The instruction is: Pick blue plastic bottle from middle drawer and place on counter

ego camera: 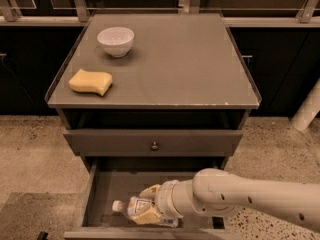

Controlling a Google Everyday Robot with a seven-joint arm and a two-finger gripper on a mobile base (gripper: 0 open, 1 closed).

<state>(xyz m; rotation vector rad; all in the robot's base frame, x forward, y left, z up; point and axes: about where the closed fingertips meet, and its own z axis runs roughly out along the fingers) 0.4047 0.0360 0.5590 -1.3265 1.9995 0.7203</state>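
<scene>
The blue plastic bottle (130, 207) is held on its side in the open middle drawer (112, 184), near the drawer's front, with its white cap pointing left. My gripper (144, 204) reaches in from the right; its yellowish fingers (150, 190) sit on either side of the bottle's body and are shut on it. The bottle is held up off the drawer's floor. The grey counter (175, 59) is above, at the top of the cabinet.
A white bowl (115, 40) and a yellow sponge (91, 82) sit on the counter's left side. A shut drawer front with a small round knob (154, 145) is just above the open drawer. My white arm (250, 199) crosses the drawer's right front.
</scene>
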